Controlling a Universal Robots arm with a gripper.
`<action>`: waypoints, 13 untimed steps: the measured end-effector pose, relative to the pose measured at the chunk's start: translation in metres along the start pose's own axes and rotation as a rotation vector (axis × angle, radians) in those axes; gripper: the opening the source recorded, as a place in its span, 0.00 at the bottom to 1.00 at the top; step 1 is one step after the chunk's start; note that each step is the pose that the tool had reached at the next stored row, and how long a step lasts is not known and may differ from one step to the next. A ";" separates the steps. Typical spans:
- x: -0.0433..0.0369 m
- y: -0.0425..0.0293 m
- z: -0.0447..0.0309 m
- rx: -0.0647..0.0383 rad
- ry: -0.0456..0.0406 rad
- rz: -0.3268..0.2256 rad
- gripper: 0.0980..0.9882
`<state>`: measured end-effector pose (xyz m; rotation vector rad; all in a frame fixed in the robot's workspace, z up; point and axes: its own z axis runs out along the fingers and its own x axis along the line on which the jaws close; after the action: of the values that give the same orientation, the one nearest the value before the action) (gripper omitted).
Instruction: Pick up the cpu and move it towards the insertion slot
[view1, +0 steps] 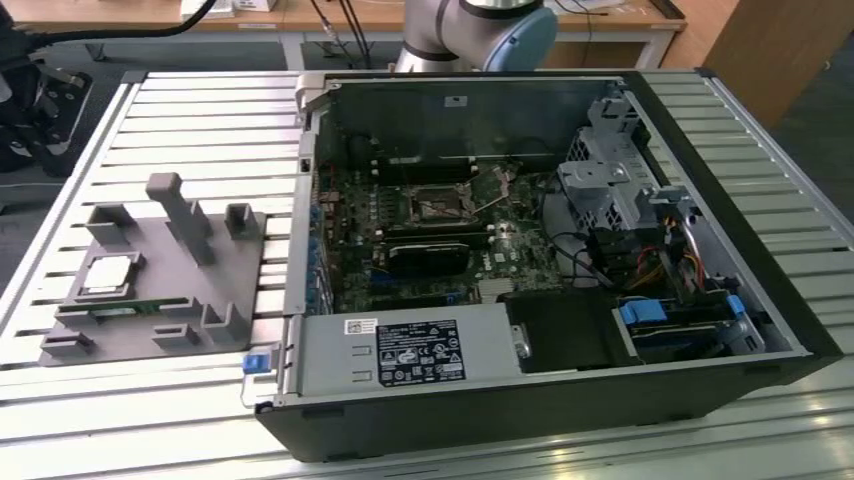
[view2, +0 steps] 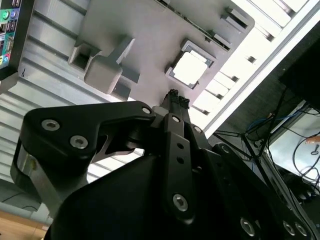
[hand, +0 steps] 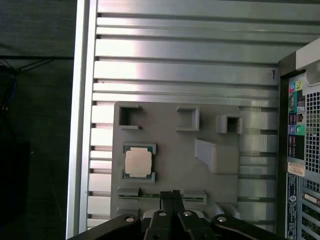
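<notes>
We saw the slatted metal bench (view1: 174, 110) carrying an open computer case (view1: 534, 420) across the centre and right of the exterior view, with a grey fixture (view1: 254, 275) at the exterior view's left. In both wrist views the jaws hung over that fixture, fingertips (hand: 169, 196) pressed together, gripping nothing. The insertion slot (view1: 438, 207) sat inside the case, upper middle. The cpu (view1: 110, 275) lay in its recess on the fixture, near the jaws but untouched.
</notes>
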<state>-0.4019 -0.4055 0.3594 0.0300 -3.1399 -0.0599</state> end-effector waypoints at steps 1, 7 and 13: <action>0.0022 0.0000 0.0005 0.000 -0.0001 0.000 0.01; 0.0201 0.0003 0.0031 0.000 -0.0001 0.000 0.01; 0.0363 0.0005 0.0059 0.000 -0.0002 0.000 0.01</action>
<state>-0.4382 -0.4055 0.3535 0.0301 -3.1401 -0.0596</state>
